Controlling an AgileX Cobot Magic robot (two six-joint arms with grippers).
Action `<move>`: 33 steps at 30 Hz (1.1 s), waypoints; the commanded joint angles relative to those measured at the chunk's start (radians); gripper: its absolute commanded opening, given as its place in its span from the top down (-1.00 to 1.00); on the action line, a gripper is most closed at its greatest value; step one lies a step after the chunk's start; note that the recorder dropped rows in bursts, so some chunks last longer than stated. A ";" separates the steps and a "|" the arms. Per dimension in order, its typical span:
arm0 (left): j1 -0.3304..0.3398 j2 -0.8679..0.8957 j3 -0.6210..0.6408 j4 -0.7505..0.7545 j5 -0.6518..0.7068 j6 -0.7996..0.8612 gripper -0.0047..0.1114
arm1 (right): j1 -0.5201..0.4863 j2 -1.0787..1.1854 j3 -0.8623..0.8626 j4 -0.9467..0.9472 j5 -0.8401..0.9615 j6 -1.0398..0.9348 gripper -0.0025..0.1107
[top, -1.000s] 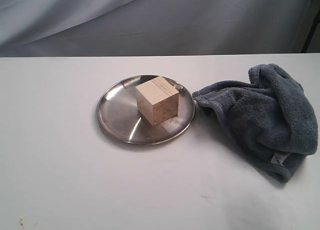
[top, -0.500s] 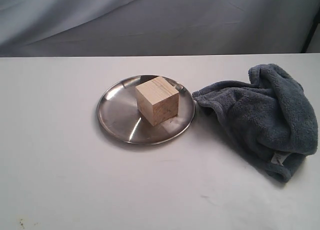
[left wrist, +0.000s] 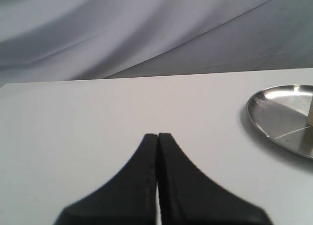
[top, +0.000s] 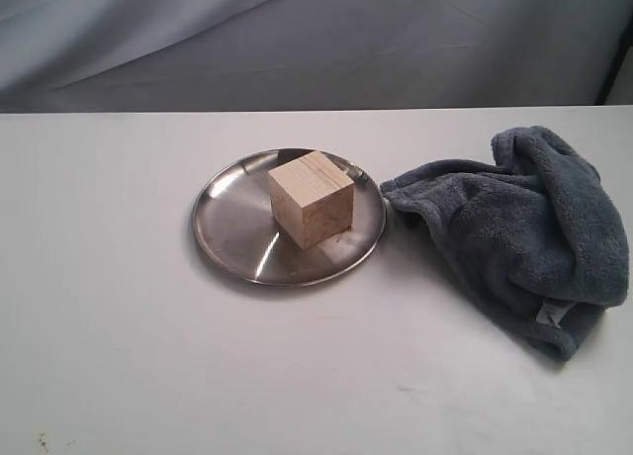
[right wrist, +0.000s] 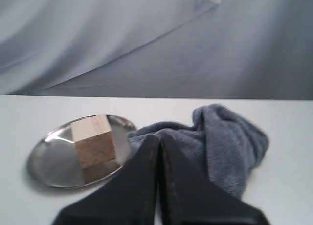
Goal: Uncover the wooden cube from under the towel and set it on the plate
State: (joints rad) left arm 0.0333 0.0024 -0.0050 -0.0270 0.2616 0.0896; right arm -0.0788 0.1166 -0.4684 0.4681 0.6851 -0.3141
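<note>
The wooden cube [top: 311, 211] sat on the plate [top: 227, 237] mid-worktop, apart from the towel [top: 524, 227] heaped toward the right edge; left gripper [left wrist: 157, 137] and right gripper [right wrist: 159, 137] were both clenched on nothing; the right looked nearer the cube.

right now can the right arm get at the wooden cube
Probably yes. The wooden cube sits uncovered on the plate, and the towel lies bunched beside the plate, not over the cube. The right tool is shut, so it would need to open first.
</note>
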 commanded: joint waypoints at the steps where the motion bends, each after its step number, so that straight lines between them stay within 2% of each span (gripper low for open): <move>1: 0.002 -0.002 0.005 -0.008 -0.002 0.001 0.92 | -0.001 -0.111 0.005 -0.276 0.002 -0.023 0.96; 4: 0.002 -0.002 0.005 -0.008 -0.002 0.001 0.92 | -0.001 -0.117 0.005 -0.479 0.011 0.015 0.96; 8: 0.002 -0.002 0.005 -0.008 -0.002 0.001 0.92 | -0.001 -0.117 0.016 -0.566 -0.063 0.111 0.96; 13: 0.002 -0.002 0.005 -0.008 -0.002 0.001 0.92 | -0.001 -0.117 0.132 -0.562 -0.401 0.244 0.96; 15: 0.002 -0.002 0.005 -0.008 -0.002 0.001 0.92 | -0.001 -0.117 0.240 -0.562 -0.586 0.244 0.96; 17: 0.002 -0.002 0.005 -0.008 -0.002 0.001 0.92 | -0.001 -0.117 0.329 -0.562 -0.674 0.244 0.96; 23: 0.002 -0.002 0.005 -0.008 -0.002 0.001 0.92 | -0.001 -0.117 0.468 -0.562 -0.701 0.232 0.96; 28: 0.002 -0.002 0.005 -0.008 -0.002 0.001 0.92 | -0.001 -0.117 0.468 -0.536 -0.506 0.232 0.96; 33: 0.002 -0.002 0.005 -0.008 -0.002 0.001 0.92 | -0.001 -0.117 0.468 -0.468 -0.471 0.234 0.96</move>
State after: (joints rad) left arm 0.0333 0.0024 -0.0050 -0.0270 0.2616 0.0896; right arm -0.0788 0.0045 -0.0034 -0.0185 0.2050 -0.0769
